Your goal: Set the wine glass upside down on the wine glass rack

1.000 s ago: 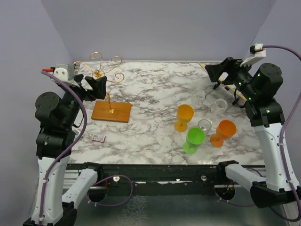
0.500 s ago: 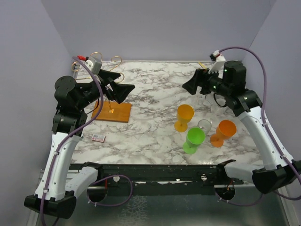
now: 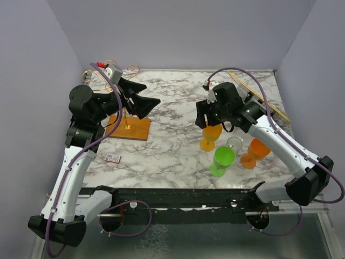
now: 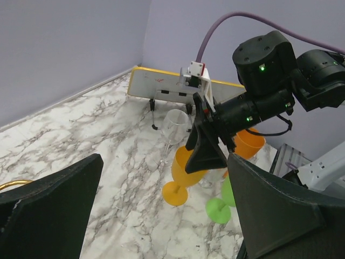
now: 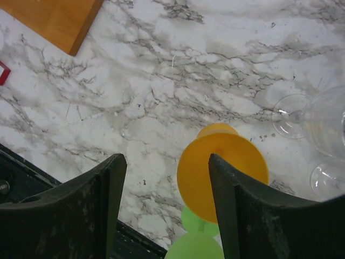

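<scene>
The yellow-orange plastic wine glass [image 3: 210, 135] stands upright on its foot right of the table's middle, well apart from the rack. I take it for the one I am after, because my right gripper [image 3: 204, 120] hangs just above its rim. From the right wrist I look down into its bowl [image 5: 222, 172] between my two dark fingers. My right jaws are parted and grasp nothing; the pads are not on the glass.

The wine glass rack, a thin gold wire stand on a flat orange-brown wooden base [image 3: 132, 129], sits at the left. Its curled arms are partly hidden behind my left arm, and I see no glass hanging on them.

My left gripper [image 3: 144, 104] hovers beside the rack's post, its jaws spread wide and empty.

Close around the yellow glass stand a green plastic goblet [image 3: 222, 159], an orange plastic goblet [image 3: 256, 151] and a clear glass [image 3: 234, 143], all on the white marbled table [image 3: 172, 145]. That leaves me little room.

By my reckoning, nothing of the job is done. Grasping, lifting, turning the glass over and hooking it on an arm all remain.
</scene>
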Controlling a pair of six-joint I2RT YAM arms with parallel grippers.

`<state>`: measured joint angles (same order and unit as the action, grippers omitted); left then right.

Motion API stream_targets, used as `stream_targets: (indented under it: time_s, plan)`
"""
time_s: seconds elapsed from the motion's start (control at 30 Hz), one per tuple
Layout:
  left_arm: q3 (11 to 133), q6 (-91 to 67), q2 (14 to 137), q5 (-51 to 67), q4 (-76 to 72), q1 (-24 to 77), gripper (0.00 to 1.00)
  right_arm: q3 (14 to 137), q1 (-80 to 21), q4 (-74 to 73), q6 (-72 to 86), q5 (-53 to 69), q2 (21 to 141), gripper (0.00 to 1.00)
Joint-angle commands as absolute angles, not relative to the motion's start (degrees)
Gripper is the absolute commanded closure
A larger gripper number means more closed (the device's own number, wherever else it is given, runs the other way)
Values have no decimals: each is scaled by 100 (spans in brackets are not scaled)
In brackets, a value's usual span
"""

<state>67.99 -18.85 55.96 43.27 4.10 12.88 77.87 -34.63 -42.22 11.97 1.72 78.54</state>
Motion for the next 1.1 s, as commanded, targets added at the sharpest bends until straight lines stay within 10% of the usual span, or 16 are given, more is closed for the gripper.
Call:
stream_targets:
  time_s: [0.0,0.47,0.7,1.07]
  plan:
    - [6666,-1811,5462,4397,206,1343,1,7591,-3800,-4671,1353,-228,7813,32]
    - [6521,-1714,5292,3898,240,1389,1,8009,-4620,-5282,1572,-1681,8963,61]
    - [6524,-1719,5254,3834,264,1389,1,8104,-4680,-5173,1551,-2169,9071,98]
    - [6737,-2336,5356,3367,194,1397,1,7576,-4735,-2035,1087,-1323,7840,99]
